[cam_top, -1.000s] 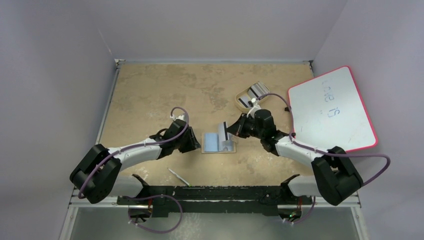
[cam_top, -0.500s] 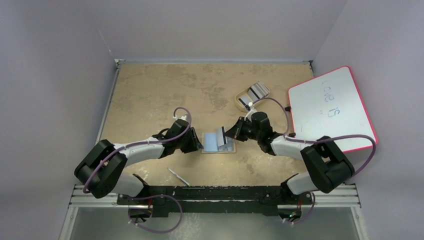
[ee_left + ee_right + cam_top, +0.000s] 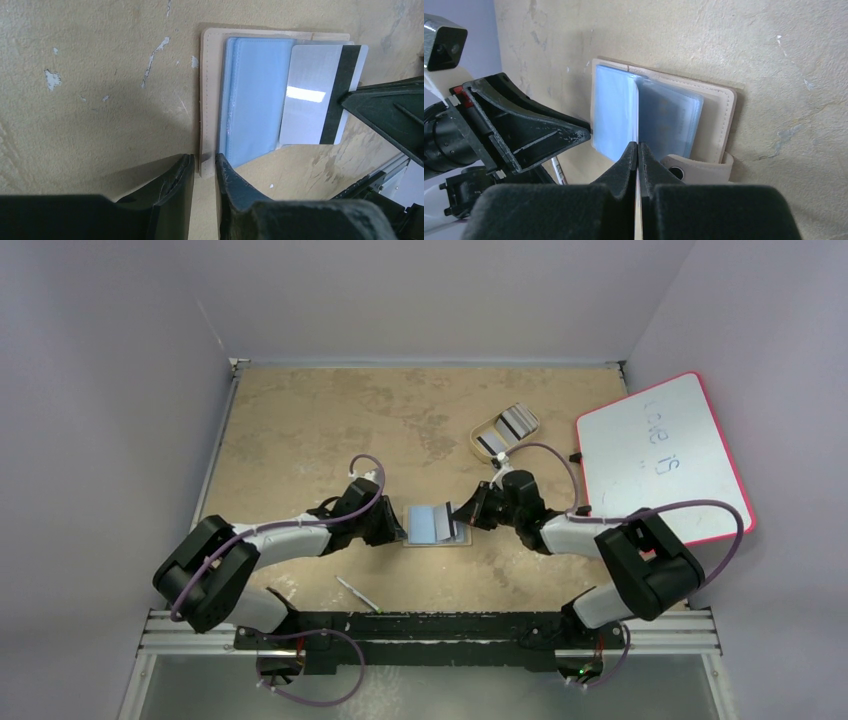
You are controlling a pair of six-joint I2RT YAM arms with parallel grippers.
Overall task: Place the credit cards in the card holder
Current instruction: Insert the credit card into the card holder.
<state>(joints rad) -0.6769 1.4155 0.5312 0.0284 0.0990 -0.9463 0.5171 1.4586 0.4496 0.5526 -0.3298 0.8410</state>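
The right claw (image 3: 638, 150) pinches a pale grey dark-striped card (image 3: 320, 95) over the open tan leather card holder (image 3: 250, 100), whose edge sits between the narrowly parted left claw (image 3: 204, 172).

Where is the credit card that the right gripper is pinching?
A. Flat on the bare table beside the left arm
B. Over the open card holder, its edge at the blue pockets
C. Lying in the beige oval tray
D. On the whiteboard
B: the right gripper holds the credit card by its striped end over the open card holder.
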